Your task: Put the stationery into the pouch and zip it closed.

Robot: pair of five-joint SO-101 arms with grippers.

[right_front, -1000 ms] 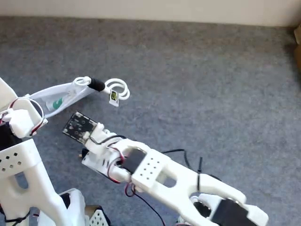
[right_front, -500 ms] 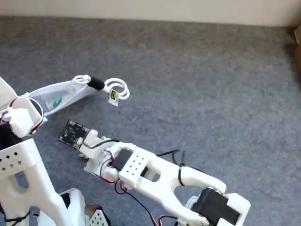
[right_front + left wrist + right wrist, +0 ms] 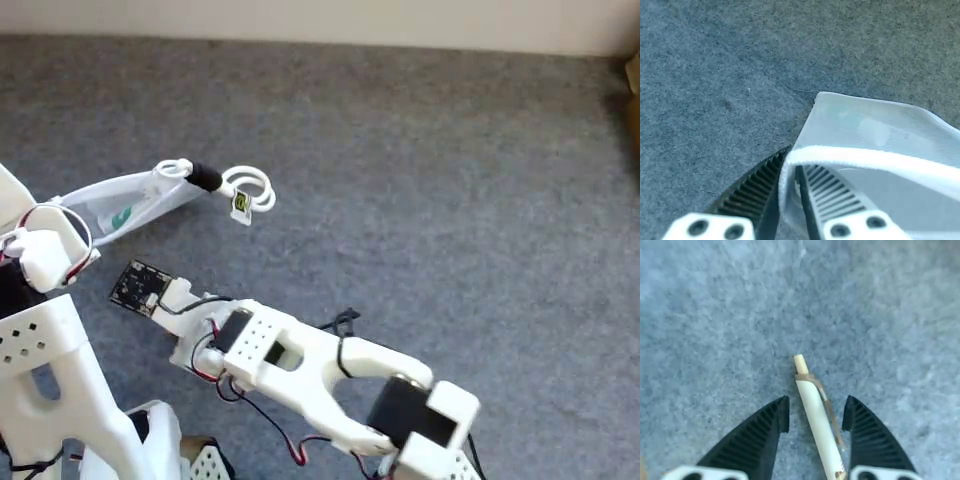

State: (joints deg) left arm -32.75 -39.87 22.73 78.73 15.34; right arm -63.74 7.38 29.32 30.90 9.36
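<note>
A white see-through pouch lies on the grey carpet at the left, with something green showing inside it. Its black zip pull and a white looped cord are at its right end. My left gripper is shut on the pouch's white-edged end. A cream pen with a brown clip lies flat on the carpet. My right gripper is open just above it, one finger on each side. In the high view the right arm stretches leftward below the pouch.
The grey carpet runs wide and bare to the right and the back. A pale wall edge borders the far side. The left arm's white base fills the front left corner.
The right arm has swung further left and lower, its wrist board sliding toward the front left. The left arm and the pouch have stayed where they were.
</note>
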